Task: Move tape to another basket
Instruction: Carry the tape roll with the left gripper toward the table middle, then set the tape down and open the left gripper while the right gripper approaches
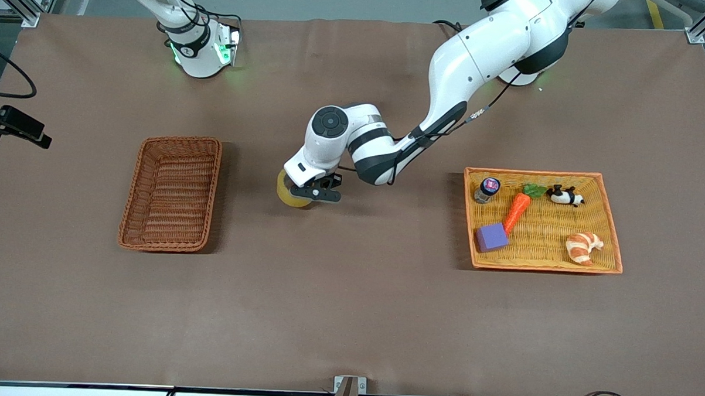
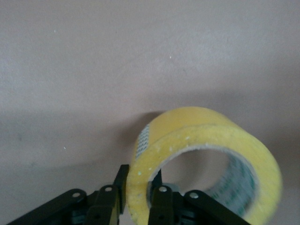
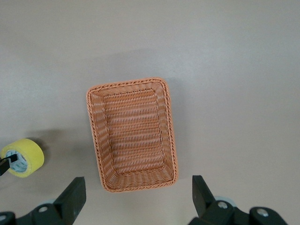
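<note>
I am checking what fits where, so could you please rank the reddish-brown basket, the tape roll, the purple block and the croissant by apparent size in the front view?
1. The basket, by far the largest.
2. The tape, though the left gripper hides part of it, and the croissant look alike; I would not rank them.
3. The purple block, slightly smaller.

Glossy translucent yellow tape (image 2: 206, 136), rough woven wicker basket (image 1: 171, 193), matt brown table (image 1: 348, 315) cover
</note>
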`<action>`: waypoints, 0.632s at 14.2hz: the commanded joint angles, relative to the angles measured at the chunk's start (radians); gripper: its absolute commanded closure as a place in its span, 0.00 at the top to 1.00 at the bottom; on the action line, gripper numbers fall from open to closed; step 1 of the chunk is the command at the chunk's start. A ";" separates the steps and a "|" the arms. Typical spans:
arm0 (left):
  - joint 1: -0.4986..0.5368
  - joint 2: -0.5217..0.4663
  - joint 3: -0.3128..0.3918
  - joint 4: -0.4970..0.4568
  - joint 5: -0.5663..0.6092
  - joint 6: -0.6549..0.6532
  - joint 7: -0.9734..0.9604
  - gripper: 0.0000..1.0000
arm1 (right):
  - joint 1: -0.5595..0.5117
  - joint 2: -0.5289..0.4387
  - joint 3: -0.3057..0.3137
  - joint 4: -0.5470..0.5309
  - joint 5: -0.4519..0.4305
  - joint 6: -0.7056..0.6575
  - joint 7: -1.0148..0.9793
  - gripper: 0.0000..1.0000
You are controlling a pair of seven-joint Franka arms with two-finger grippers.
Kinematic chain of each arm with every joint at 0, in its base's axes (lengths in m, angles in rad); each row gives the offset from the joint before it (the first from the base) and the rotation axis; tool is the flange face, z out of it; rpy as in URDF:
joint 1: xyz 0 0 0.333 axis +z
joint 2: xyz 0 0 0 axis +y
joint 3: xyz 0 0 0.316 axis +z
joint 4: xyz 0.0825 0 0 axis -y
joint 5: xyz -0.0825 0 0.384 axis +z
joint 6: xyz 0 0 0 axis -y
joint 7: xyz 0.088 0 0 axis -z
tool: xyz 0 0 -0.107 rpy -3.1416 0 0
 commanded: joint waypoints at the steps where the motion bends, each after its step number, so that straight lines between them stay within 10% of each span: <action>1: 0.017 -0.020 -0.007 0.010 0.002 -0.006 -0.010 0.91 | -0.023 0.011 0.014 -0.004 0.015 0.023 -0.005 1.00; 9: 0.028 -0.346 0.041 -0.054 0.022 -0.507 -0.026 1.00 | 0.099 0.075 0.020 -0.032 0.017 0.104 -0.003 1.00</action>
